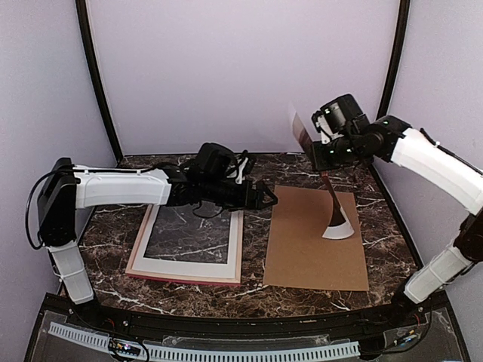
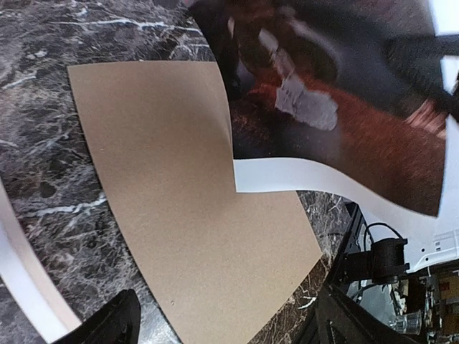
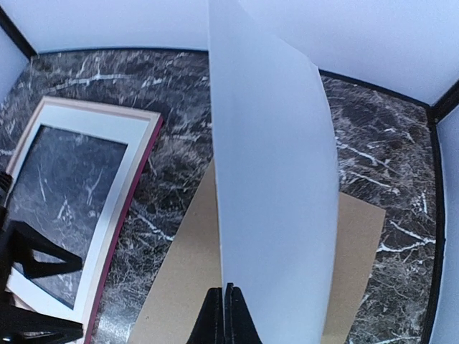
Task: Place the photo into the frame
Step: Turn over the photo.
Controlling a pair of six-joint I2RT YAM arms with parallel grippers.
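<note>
1. Moulding of the pink frame [image 1: 185, 279] lies closest to the arm bases, flat on the dark marbled surface [image 1: 106, 241]. A white mat [image 1: 189, 268] sits inside it, and marble shows through its window. The left arm hides the frame's far edge from me.
2. Just right of the frame, apart from it, a brown backing board [image 1: 302, 256] lies flat.
3. Over the gap between the two hovers the left gripper [image 1: 266, 197]. From above it is a dark lump I cannot read. Its wrist camera cuts off all but two fingertips [image 2: 115, 322], spread wide with nothing between them.
4. Further back, the photo [image 1: 332, 204] hangs over the board, almost edge-on in the top view. Its lower end shows the dark print with its white border and seems to rest on the board. The left wrist camera catches the printed face, red-black with a blurred white figure.
5. Highest and farthest, the right gripper [image 3: 224, 312] is clenched on the photo's side edge, partway along. Its camera sees only the plain white back, which blocks the middle of that view.
</note>
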